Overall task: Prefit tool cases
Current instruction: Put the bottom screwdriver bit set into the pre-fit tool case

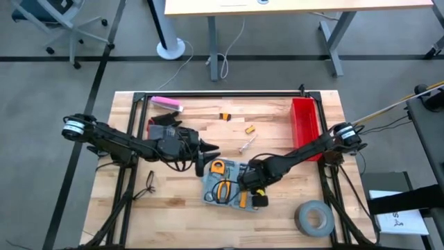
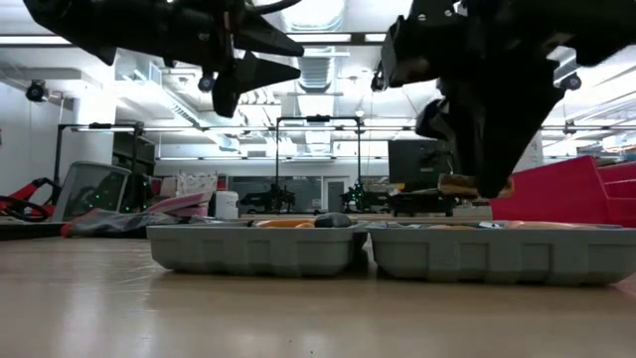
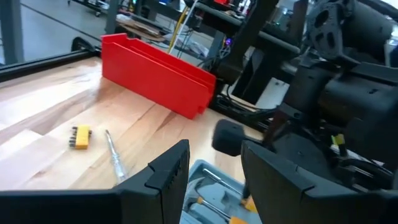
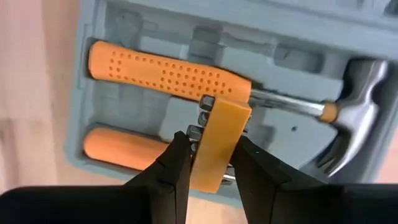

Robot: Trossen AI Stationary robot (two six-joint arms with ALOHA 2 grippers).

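No brand, label or writing can be read on anything here.

Nearest the front edge of the bench (image 1: 173,215) sits a grey tape roll (image 1: 313,217), at the right front corner. Just behind it, in the middle, the tool case (image 1: 220,182) lies open and flat, both grey-blue halves side by side, with moulded slots showing. An orange-handled hammer (image 4: 186,74) with a steel head fills one slot, and a second orange handle (image 4: 121,149) lies in the slot beside it.

The right gripper (image 4: 208,158) hangs over the case's right half. Its fingers (image 4: 171,165) stand partly closed and pinch a flat orange bit holder (image 4: 221,143), whose metal bits poke out at its side; the piece hangs just above the hammer's handle.

The left gripper (image 3: 211,168) hovers just beside the case's back left edge, its fingers (image 3: 165,171) parted about halfway and holding nothing.

Farther back on the bare wood lie a screwdriver (image 3: 114,154) and a small yellow block (image 3: 81,136), apart from each other. Beyond them a red bin (image 1: 305,125) stands along the right edge, and a pink object (image 1: 166,103) rests near the back left corner.
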